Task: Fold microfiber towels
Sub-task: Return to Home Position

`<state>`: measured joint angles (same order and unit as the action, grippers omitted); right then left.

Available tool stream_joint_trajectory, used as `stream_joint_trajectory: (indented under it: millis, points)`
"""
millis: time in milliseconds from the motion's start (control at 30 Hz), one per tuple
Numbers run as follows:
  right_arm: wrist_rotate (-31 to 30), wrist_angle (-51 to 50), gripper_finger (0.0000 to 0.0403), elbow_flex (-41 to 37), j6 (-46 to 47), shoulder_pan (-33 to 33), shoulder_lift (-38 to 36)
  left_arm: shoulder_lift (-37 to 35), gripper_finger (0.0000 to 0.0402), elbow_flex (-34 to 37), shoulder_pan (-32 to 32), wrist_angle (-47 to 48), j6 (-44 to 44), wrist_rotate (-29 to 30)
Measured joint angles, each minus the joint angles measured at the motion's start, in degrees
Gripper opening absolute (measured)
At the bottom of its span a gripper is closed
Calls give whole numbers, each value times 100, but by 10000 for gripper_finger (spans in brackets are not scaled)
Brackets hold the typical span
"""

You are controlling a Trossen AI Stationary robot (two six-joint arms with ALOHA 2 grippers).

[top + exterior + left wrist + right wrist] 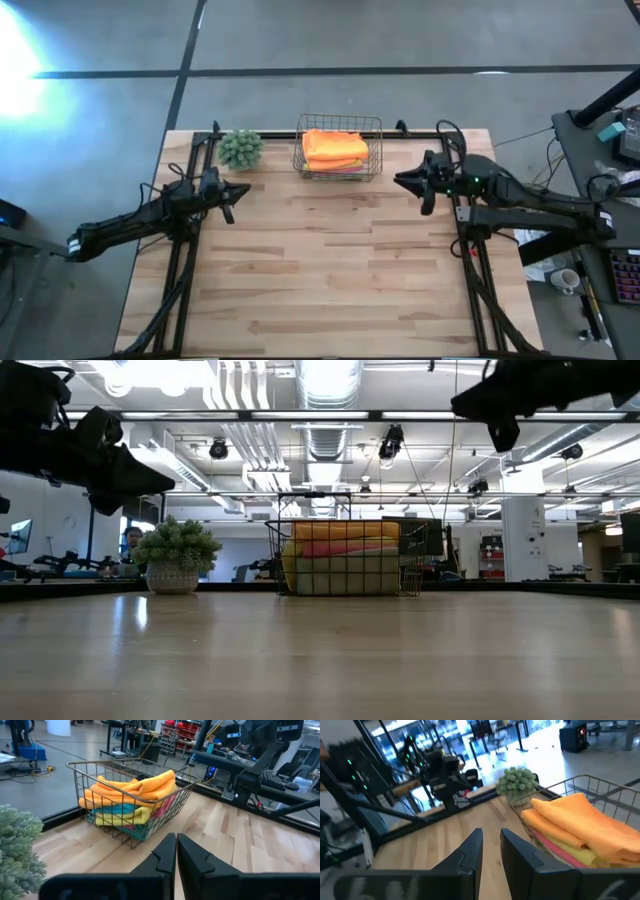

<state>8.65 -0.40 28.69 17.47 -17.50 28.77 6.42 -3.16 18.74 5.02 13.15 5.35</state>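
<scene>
Wide table [330, 270] between my left tool [244, 190], pressed together, and right tool [399, 181], slightly apart; far-edge basket [378, 146] holds folded towels [333, 148].

Folded microfiber towels [334, 149] lie stacked in the wire basket [376, 150], orange atop pink, yellow and teal.

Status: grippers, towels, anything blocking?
Left gripper shut, empty, above the table by the plant. Right gripper open, empty, beside the wire basket. Folded towels stacked inside, orange on top. No obstruction seen.
</scene>
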Motion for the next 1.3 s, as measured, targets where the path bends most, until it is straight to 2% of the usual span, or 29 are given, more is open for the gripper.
stream_joint_trajectory:
  millis: [333, 733, 967, 1300]
  points:
    - [19, 1419, 59, -1363, 583, 0, -854, 25, 0, 2, -1, 0, -2, 13]
    - [27, 2645, 59, -2602, 1209, 0, -1310, 30, 0, 2, -2, -2, -2, 13]
    - [69, 2297, 59, -2796, 1481, 3, -1631, 30, 0, 2, -2, -2, -2, 11]
    - [-119, 1307, 59, -2798, 1112, -2, -2033, 28, 0, 2, -2, -4, -4, 11]
